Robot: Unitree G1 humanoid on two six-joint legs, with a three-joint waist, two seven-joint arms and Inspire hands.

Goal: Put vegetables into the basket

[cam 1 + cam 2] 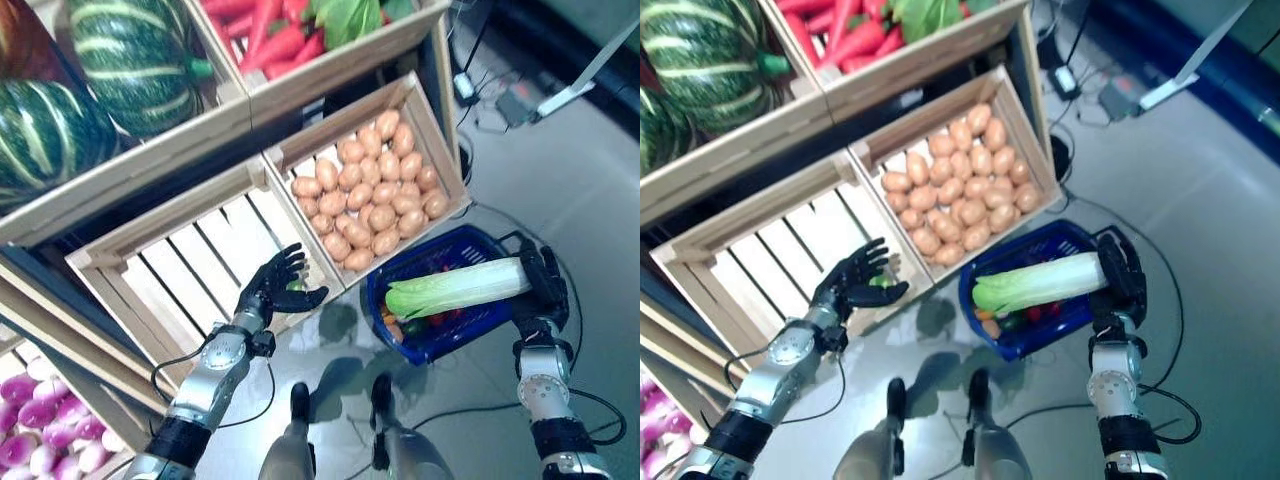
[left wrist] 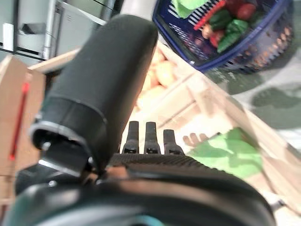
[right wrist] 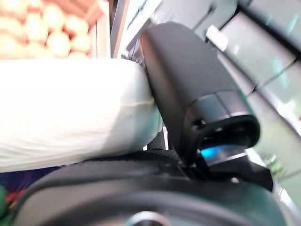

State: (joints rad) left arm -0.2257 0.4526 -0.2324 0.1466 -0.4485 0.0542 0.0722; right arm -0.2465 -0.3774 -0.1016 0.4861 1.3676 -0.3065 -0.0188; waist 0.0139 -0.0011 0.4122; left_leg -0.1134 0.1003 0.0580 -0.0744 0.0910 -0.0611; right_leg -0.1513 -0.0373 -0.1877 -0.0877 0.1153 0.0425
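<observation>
- No writing can be read on any crate or on the blue basket (image 1: 400,275).
- The cabbage (image 1: 458,288) lies lengthwise over the basket, leafy green end pointing toward the slatted crate (image 1: 190,265).
- The right hand (image 1: 540,280) is curled round its white stem end.
- The left hand (image 1: 272,285), fingers spread, hovers at the crate's near rim, a leafy green vegetable (image 1: 296,286) lying in the crate beneath it.

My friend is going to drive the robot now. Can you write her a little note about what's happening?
Right robot hand: shut on the long pale-green cabbage, held over the blue plastic basket.
Left robot hand: open, with nothing in it, over the wooden slatted crate.
Done: the basket already holds some red and green vegetables.
Left: let the cabbage go into the basket, then bring the leafy green vegetable in the crate over.
</observation>
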